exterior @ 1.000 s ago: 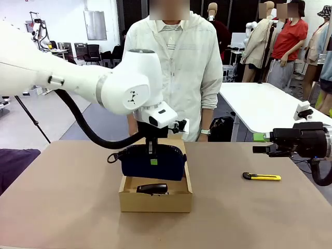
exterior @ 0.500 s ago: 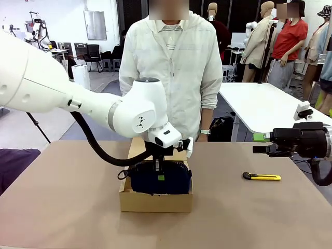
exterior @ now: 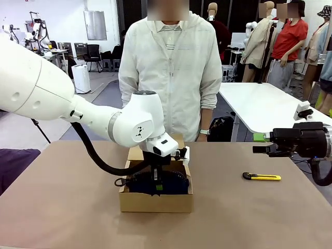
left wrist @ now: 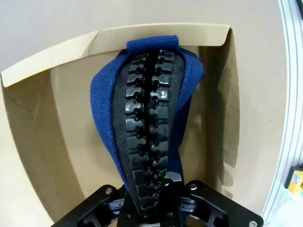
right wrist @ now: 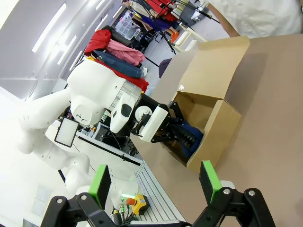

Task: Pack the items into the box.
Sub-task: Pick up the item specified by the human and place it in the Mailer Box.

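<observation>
I've got left fingers (exterior: 158, 184) clamped on the zip edge of the blue pouch (left wrist: 142, 118), pouch down inside the cardboard box (exterior: 155, 203) on the desk (exterior: 62, 202) with its top just above the rim; right fingers (right wrist: 209, 180) spread wide, empty, off to the side.

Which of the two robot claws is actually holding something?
The left gripper: it's shut on the navy pouch inside the cardboard box. The right gripper hangs open, empty.
</observation>
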Robot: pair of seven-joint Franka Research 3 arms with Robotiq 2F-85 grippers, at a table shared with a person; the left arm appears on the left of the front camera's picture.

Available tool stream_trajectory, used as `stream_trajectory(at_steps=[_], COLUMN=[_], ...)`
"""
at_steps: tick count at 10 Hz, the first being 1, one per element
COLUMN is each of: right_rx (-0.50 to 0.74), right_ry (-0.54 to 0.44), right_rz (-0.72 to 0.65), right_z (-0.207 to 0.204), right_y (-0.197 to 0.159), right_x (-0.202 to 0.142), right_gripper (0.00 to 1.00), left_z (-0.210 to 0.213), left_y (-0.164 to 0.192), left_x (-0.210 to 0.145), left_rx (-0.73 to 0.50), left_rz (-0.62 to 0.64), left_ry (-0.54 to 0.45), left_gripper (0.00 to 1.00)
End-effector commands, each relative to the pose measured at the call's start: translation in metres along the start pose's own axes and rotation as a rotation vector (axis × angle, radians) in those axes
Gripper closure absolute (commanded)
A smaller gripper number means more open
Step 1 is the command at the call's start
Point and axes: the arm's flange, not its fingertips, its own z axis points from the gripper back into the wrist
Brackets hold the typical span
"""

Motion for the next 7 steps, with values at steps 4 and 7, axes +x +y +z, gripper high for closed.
stream_trajectory(at_steps=[4,7], right_rx=[0.000,0.000], right_ry=[-0.018,-0.018], right_rz=[0.002,0.002], right_z=[-0.001,-0.001], right_y=[0.002,0.002], right_x=[0.001,0.001], right_gripper=[0.00,0.00], left_z=[-0.017,0.000], left_y=[-0.006,-0.016], left_x=[-0.005,-0.013], left_rx=[-0.054,-0.016], left_rz=[0.000,0.044], left_ry=[0.057,0.077], left_gripper=[0.00,0.00])
